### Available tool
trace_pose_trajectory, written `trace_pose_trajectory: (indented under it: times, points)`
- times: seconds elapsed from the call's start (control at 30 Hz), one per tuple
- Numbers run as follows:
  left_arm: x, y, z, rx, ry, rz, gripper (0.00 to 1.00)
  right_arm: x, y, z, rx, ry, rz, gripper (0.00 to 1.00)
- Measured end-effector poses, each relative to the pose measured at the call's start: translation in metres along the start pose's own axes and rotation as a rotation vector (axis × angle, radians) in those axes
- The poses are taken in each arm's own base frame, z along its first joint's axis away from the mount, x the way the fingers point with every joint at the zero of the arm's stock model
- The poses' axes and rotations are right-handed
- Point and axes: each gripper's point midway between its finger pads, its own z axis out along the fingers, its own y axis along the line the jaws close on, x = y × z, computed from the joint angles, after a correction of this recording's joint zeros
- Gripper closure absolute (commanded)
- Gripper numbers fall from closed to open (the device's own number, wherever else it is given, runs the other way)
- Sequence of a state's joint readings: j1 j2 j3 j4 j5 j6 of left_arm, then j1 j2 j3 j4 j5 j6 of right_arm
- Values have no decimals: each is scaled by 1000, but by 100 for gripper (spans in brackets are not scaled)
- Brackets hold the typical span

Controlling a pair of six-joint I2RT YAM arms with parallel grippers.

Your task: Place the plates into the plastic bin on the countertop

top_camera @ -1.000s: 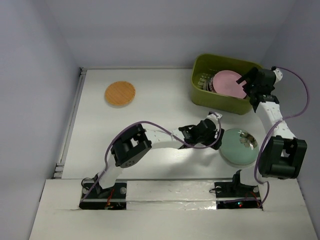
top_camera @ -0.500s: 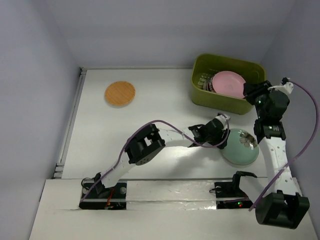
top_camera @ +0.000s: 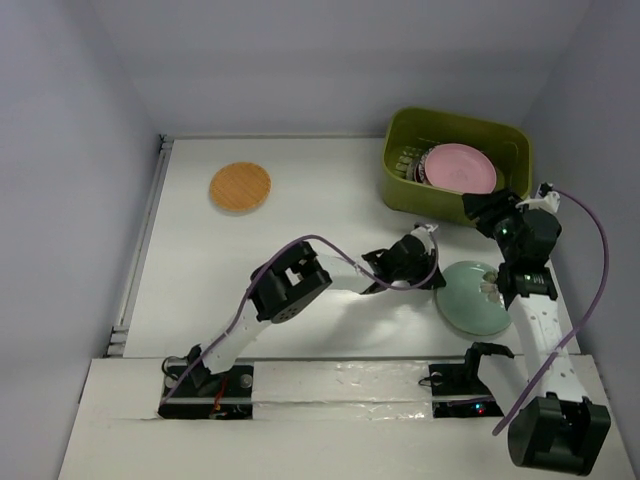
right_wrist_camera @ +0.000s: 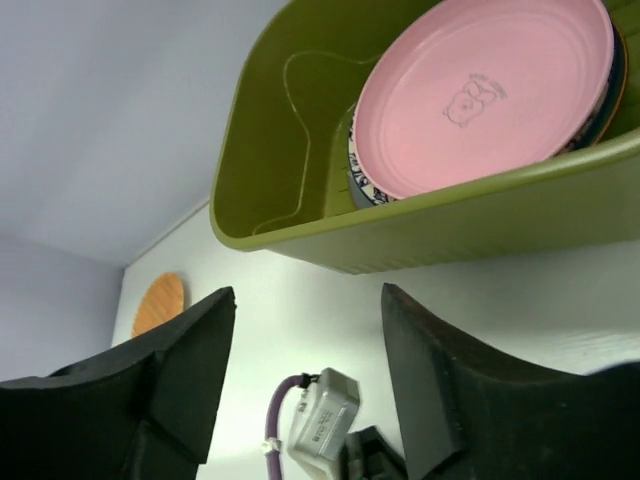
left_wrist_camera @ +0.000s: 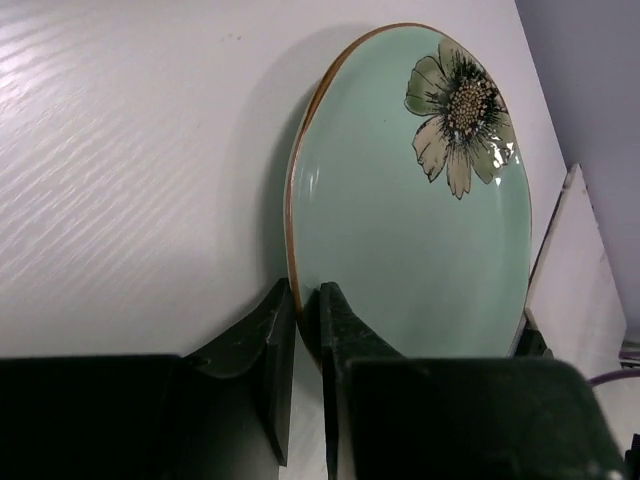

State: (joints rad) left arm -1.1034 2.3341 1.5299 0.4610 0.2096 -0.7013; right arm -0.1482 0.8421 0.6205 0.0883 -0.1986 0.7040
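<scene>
The mint green plate with a flower print lies on the white countertop at the near right. My left gripper is shut on its left rim, one finger under and one over. The olive-green plastic bin stands at the far right and holds the pink plate leaning on other plates. My right gripper hovers open and empty just in front of the bin's near wall. The wood-tan plate lies flat at the far left.
A metal rail runs along the countertop's left edge. Grey walls close in the left, back and right sides. The left arm's purple cable arcs over the middle of the counter, and its wrist unit shows between my right fingers.
My right gripper has left the pink plate in the bin and pulled back toward the near side. My left gripper has closed on the mint plate's rim, and the plate has shifted slightly.
</scene>
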Motion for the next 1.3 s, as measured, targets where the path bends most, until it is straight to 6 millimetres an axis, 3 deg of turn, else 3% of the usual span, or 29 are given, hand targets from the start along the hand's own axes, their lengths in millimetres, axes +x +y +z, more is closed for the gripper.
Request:
trace_pose_trajectory:
  times: [0.07,0.17,0.23,0.33,0.37,0.4,0.57,0.7,0.8,0.93,1.03,1.13,1.2,1.23,1.27,1.3]
  points:
    - [0,4,-8,3,-16,-13,100,-2,5,-4,-20,-6,-11,15]
    - [5,17,-44,-18,-11,-41,100,-3,15,-14,-64,-8,-40,0]
    - [3,29,-75,-30,-13,-67,100,0,20,-20,-92,-2,-63,0]
    - [-19,49,-125,-53,-79,-111,100,14,15,-24,-96,37,-83,0]
    - [-24,50,-131,-51,-97,-114,100,21,11,-23,-91,56,-83,0]
    - [-35,60,-154,-67,-142,-128,100,29,5,-22,-81,78,-81,0]
    - [-53,93,-213,-124,-268,-183,100,96,-19,-20,-49,258,-49,0]
    - [-59,112,-240,-133,-321,-247,100,156,-19,-22,-69,436,-49,0]
    - [-63,120,-252,-110,-345,-293,100,184,-26,-21,-80,508,-27,0]
    - [-68,116,-262,-60,-363,-324,100,209,-39,-21,-69,579,9,0]
    - [-76,102,-271,-6,-378,-316,100,217,-35,-22,-99,614,17,2]
    - [-85,86,-281,44,-401,-292,100,218,-19,-24,-190,631,19,10]
    - [-90,80,-286,64,-413,-280,100,217,-5,-26,-263,639,22,24]
    - [-92,78,-288,70,-418,-277,100,216,2,-28,-300,647,28,37]
    - [-93,77,-289,75,-420,-274,100,216,10,-30,-334,654,35,72]
    - [-93,76,-290,76,-420,-274,100,214,15,-30,-362,652,35,88]
